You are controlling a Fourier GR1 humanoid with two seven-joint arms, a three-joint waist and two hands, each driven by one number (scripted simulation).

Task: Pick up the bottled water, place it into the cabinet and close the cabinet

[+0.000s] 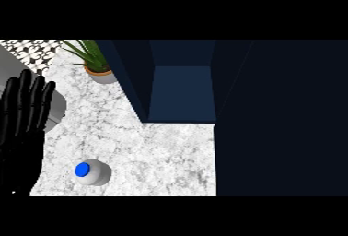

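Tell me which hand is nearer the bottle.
Left. The left hand rests open at the view's left edge, up and left of the bottle. The right hand is not in view.

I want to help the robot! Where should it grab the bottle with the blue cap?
Probably round the body just below the blue cap. The bottle stands upright on the counter, so only its top and round shoulder show. The sides look bare all round. The left hand rests open nearest, at the view's left, so coming from the left with fingers curling round seems best. The right hand is out of view.
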